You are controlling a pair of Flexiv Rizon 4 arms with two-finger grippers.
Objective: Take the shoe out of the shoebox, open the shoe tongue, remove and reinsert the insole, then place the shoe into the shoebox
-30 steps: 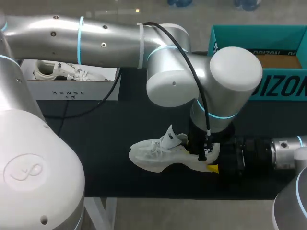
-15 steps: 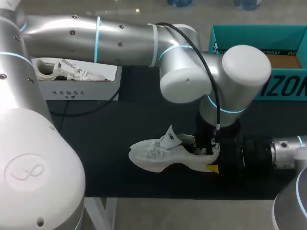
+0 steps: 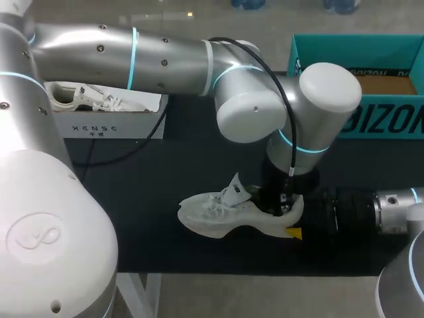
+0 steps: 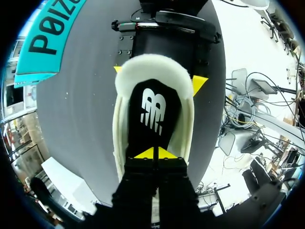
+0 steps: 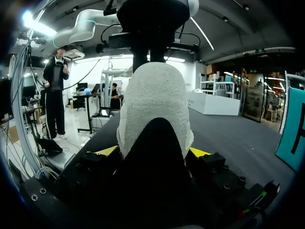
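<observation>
Lying across table, shoe, toe left, heel right, right gripper clamping heel, left gripper tips pressed together on insole.

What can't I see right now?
- Top of the left gripper, head view: hidden behind the left arm.
- Whether its shut jaws pinch the insole: left wrist view, their tips cover the contact.
- Shoe toe, right wrist view: the heel blocks it.
- Shoebox interior, head view: partly behind the arm, cut by the edge.
</observation>
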